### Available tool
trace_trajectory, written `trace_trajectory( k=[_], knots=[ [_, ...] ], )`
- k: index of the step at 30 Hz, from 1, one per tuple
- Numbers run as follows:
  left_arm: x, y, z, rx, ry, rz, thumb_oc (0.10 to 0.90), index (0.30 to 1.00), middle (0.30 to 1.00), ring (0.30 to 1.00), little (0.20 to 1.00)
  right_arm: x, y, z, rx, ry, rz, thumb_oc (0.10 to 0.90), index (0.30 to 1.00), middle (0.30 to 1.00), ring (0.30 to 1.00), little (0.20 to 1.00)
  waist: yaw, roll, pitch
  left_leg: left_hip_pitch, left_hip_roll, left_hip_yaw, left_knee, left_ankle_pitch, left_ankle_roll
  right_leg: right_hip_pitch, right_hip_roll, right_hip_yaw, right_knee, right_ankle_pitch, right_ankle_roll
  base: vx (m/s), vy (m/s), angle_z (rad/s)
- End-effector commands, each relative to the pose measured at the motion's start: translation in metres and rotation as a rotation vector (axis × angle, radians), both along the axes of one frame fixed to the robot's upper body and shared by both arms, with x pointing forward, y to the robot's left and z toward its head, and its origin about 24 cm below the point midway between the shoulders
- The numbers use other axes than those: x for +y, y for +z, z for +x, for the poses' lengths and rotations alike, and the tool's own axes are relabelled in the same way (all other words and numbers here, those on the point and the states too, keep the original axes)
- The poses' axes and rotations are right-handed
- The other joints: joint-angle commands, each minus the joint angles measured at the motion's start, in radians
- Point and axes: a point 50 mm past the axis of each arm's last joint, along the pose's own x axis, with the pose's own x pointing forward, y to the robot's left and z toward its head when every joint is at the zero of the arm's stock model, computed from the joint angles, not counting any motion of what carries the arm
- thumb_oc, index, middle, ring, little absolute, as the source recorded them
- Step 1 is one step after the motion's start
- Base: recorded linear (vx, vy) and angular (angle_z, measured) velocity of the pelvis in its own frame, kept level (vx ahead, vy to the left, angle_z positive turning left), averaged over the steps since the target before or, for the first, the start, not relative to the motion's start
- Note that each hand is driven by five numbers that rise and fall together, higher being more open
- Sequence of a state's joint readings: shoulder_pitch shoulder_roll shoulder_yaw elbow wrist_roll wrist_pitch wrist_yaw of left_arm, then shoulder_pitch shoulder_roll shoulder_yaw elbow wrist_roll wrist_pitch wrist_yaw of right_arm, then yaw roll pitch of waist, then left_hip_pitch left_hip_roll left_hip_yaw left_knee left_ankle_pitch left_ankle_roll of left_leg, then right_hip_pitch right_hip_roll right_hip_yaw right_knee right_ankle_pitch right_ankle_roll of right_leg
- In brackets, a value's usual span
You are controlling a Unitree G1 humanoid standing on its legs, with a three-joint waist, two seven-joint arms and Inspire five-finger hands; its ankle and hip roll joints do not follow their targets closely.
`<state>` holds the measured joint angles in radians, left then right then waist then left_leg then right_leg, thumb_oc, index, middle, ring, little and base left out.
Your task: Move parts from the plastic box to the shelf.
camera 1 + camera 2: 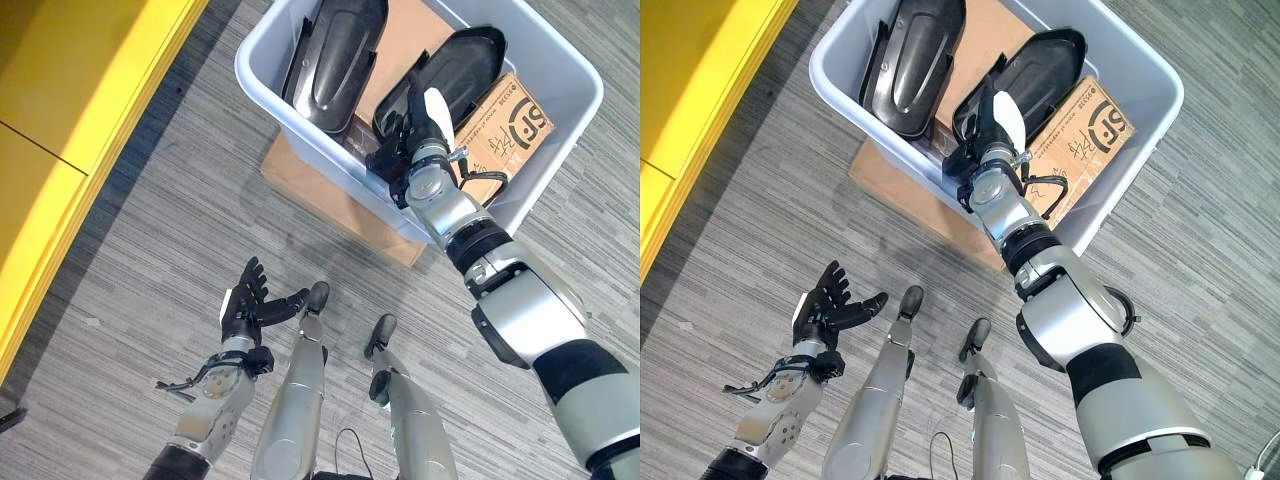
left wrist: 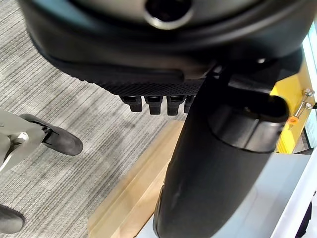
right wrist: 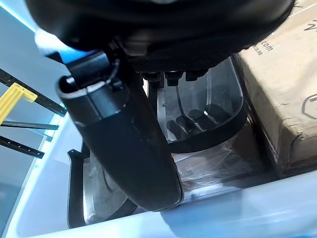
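A grey plastic box (image 1: 262, 88) stands on the floor ahead. Two black moulded parts lie in it, one at the left (image 1: 335, 55) and one at the right (image 1: 462, 58). My right hand (image 1: 412, 135) reaches over the box's near rim and rests open at the near end of the right part (image 3: 208, 114), with its thumb (image 3: 124, 144) straight and nothing held. Low over the carpet at the lower left, my left hand (image 1: 245, 305) hangs open and empty.
A printed cardboard carton (image 1: 512, 130) lies in the box's right side, and brown cardboard (image 1: 400, 40) sits between the parts. A flat cardboard piece (image 1: 330, 200) lies under the box. The yellow shelf (image 1: 60, 130) runs along the left.
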<state>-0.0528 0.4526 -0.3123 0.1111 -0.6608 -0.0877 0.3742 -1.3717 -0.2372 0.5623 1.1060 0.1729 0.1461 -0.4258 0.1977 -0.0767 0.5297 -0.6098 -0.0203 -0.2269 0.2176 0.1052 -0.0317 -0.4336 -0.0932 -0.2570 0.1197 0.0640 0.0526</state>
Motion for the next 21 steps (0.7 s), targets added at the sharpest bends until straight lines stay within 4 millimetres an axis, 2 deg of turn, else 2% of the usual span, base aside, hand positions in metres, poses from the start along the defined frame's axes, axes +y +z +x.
trace_trajectory(
  k=[1, 9, 12, 21],
  knots=[
    [0.004, 0.019, -0.007, -0.098, -0.023, 0.014, 0.9, 1.0, 1.0, 1.0, 1.0, 0.009, 0.05, -0.007, -0.195, 0.054, 0.046, 0.9, 1.0, 1.0, 1.0, 1.0, 0.034, -0.019, -0.01, 0.001, -0.008, -0.017, -0.002, -0.053, 0.001, 0.148, -0.098, 0.07, 0.049, -0.198, 0.06, 0.0, 0.0, 0.0],
    [0.003, 0.017, -0.01, -0.095, -0.024, 0.017, 0.9, 1.0, 1.0, 1.0, 1.0, -0.005, 0.056, -0.007, -0.224, -0.006, -0.033, 0.9, 1.0, 1.0, 1.0, 1.0, 0.034, -0.008, -0.01, -0.033, -0.013, -0.018, 0.005, -0.053, 0.003, 0.115, -0.097, 0.071, 0.056, -0.195, 0.058, 0.0, 0.0, 0.0],
    [0.002, 0.017, -0.01, -0.096, -0.024, 0.017, 0.9, 1.0, 1.0, 1.0, 1.0, -0.012, 0.054, -0.005, -0.214, -0.033, -0.027, 0.9, 1.0, 1.0, 1.0, 1.0, 0.033, -0.002, -0.01, -0.051, -0.014, -0.016, 0.01, -0.053, 0.003, 0.096, -0.097, 0.073, 0.062, -0.194, 0.059, 0.0, 0.0, 0.0],
    [-0.003, 0.018, -0.01, -0.102, -0.033, 0.009, 0.9, 1.0, 1.0, 1.0, 1.0, -0.019, 0.046, -0.003, -0.198, -0.085, -0.086, 0.9, 1.0, 1.0, 1.0, 1.0, 0.03, 0.012, -0.01, -0.111, -0.019, -0.014, 0.019, -0.05, 0.003, 0.042, -0.094, 0.074, 0.064, -0.187, 0.061, 0.0, 0.0, 0.0]
  ],
)
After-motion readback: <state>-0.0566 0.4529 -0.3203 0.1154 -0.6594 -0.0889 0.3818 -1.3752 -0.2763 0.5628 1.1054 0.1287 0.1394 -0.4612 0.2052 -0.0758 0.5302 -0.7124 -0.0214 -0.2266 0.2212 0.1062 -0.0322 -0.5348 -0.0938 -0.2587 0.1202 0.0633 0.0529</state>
